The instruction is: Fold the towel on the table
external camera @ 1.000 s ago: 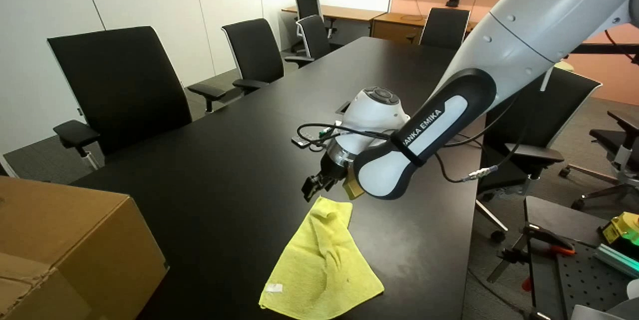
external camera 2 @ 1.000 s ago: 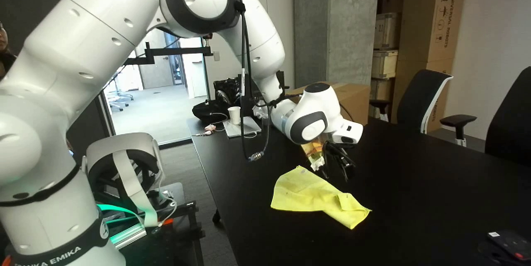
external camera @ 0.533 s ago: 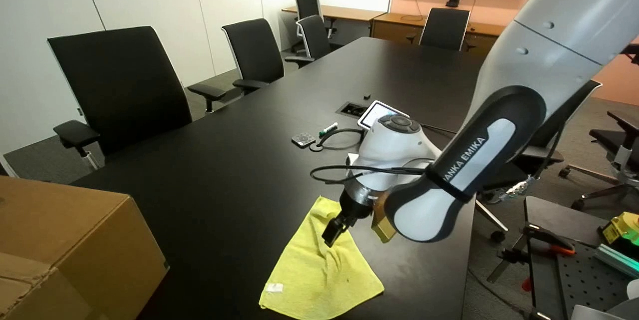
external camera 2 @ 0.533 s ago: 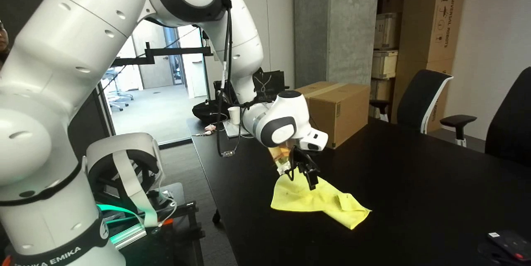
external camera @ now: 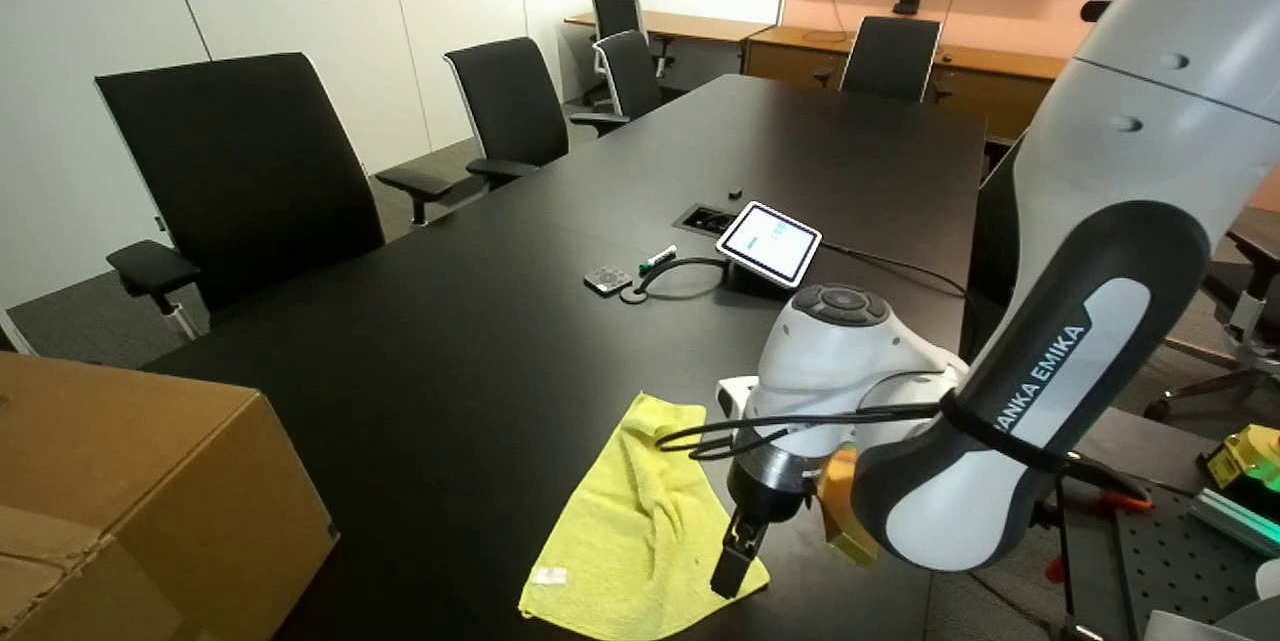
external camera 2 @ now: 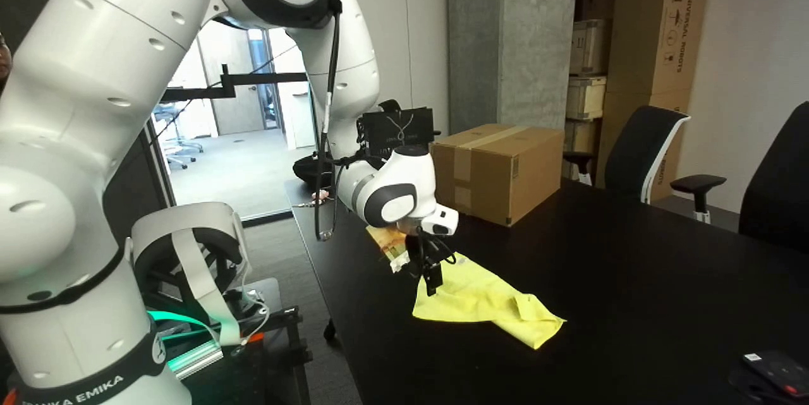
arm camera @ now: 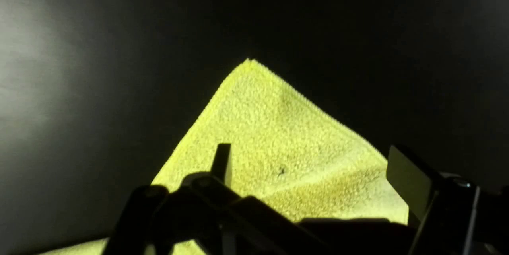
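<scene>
Towel (arm camera: 278, 139), soft yellow-green cloth, corner mid-frame in wrist view, on matte black surface (arm camera: 358, 28); my jaws, lower frame, parted, empty, probably placed to pinch it.

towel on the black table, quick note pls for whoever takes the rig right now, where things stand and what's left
Claw: open, jaws wide apart, holding nothing, over one corner of the towel; whether it touches the cloth I can't tell.
Things: the towel lies on the table, partly spread and creased, its narrower end bunched.
Done: the claw is near a corner; no neat fold shows yet.
Left: probably grip that corner, lift it across, release, then smooth the cloth and finish the fold.
</scene>
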`<state>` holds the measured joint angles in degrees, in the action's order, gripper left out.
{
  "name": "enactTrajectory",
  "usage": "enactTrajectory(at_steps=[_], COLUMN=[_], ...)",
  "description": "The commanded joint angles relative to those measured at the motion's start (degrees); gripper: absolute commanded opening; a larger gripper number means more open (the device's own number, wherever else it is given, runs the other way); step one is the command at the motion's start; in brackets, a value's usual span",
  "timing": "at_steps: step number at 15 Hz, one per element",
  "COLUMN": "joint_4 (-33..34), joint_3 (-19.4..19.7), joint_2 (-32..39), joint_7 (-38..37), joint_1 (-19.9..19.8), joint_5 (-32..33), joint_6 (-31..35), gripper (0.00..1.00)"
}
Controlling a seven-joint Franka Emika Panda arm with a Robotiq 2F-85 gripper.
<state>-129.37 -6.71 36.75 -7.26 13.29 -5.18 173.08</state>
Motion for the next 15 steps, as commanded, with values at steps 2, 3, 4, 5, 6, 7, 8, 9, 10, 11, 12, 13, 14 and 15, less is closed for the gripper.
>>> enactTrajectory(at_steps=[2, 3, 4, 5, 6, 7, 8, 9, 10, 11, 12, 13, 14, 15], joint_4=[-2.4, -2.4, -2.3, -2.0, -1.6, -1.3, -0.9, -0.5, 0.0, 0.4, 0.7, 1.1, 1.4, 1.8], joint_3=[-1.7, -1.5, -0.7, 0.4, 0.8, 1.6, 2.8, 3.8, 4.8, 5.6, 6.1, 6.6, 7.2, 7.5], joint_2=[-0.9, -0.8, -0.4, 0.1, 0.6, 0.9, 1.4, 1.8, 2.3, 2.8, 3.2, 3.6, 4.2, 4.6], joint_7=[5.7, 6.1, 6.3, 6.1, 5.9, 5.5, 4.7, 4.2, 3.6, 3.1, 2.8, 2.4, 2.1, 1.7], joint_1=[-1.5, -1.3, -0.6, 0.3, 0.6, 1.2, 2.3, 3.2, 4.1, 4.8, 5.5, 6.3, 7.0, 7.7], joint_5=[4.1, 4.7, 5.3, 6.0, 6.4, 6.8, 7.0, 7.3, 7.3, 7.3, 7.2, 7.1, 7.1, 7.1], joint_6=[-1.6, -1.7, -1.4, -0.5, -0.2, 0.3, 0.9, 1.1, 1.0, 1.0, 0.8, 0.7, 0.8, 0.7], gripper=[1.0, 1.0, 1.0, 1.0, 1.0, 1.0, 1.0, 1.0, 1.0, 1.0, 1.0, 1.0, 1.0, 1.0])
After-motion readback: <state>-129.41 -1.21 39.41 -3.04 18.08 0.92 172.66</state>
